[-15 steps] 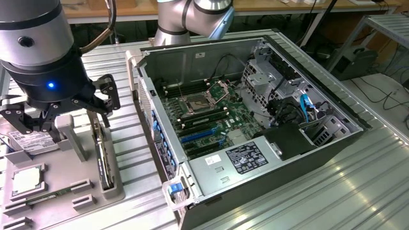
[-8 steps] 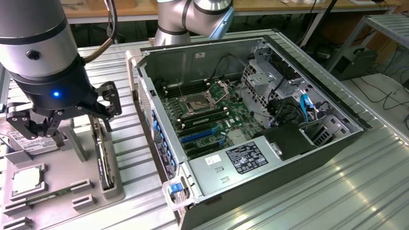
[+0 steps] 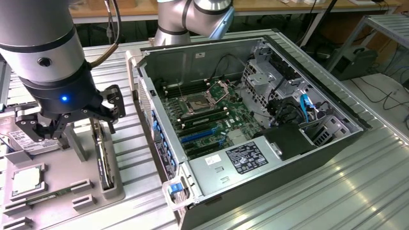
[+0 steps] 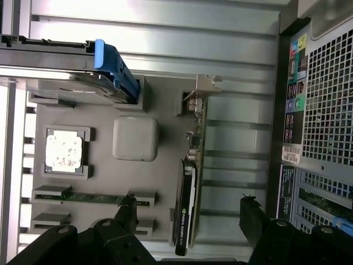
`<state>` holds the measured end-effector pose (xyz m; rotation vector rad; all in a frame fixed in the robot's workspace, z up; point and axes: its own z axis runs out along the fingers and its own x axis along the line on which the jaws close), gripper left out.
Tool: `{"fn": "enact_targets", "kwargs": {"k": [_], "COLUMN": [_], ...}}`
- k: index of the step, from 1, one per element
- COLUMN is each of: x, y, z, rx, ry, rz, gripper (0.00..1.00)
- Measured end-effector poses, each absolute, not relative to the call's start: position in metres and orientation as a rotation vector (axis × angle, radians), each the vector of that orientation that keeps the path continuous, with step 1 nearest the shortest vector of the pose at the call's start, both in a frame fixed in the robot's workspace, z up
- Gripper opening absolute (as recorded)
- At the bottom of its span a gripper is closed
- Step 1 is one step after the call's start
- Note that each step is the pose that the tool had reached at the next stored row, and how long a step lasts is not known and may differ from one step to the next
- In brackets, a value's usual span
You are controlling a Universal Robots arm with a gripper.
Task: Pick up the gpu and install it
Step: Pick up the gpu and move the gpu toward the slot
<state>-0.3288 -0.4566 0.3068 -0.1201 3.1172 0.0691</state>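
Plainly, the end effector (image 3: 70, 125) hangs with its fingers (image 4: 251, 216) spread wide apart, gripping nothing; the gpu (image 3: 101, 153) stands on its edge in a slot of the grey holder tray (image 3: 76, 167) on the counter (image 3: 147, 191), not yet lifted; in the exterior view it lies close under the end effector, toward five o'clock, its long axis running roughly from twelve to six o'clock; in the wrist view the card's fan end sits between the two fingers, apart from both, its flat faces turned to them, with the silver bracket (image 4: 201, 91) at the far end; the open computer case (image 3: 255, 120) lies at three o'clock of the end effector in the exterior view, just beside the tray.
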Motion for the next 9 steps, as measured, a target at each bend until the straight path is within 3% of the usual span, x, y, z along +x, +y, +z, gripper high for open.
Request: {"fn": "enact_targets", "kwargs": {"k": [9], "x": [-0.329], "y": [-0.458], "z": [0.293], "rx": [-0.126], "ry": [3.117], "rz": [0.069], "gripper": [0.84]}}
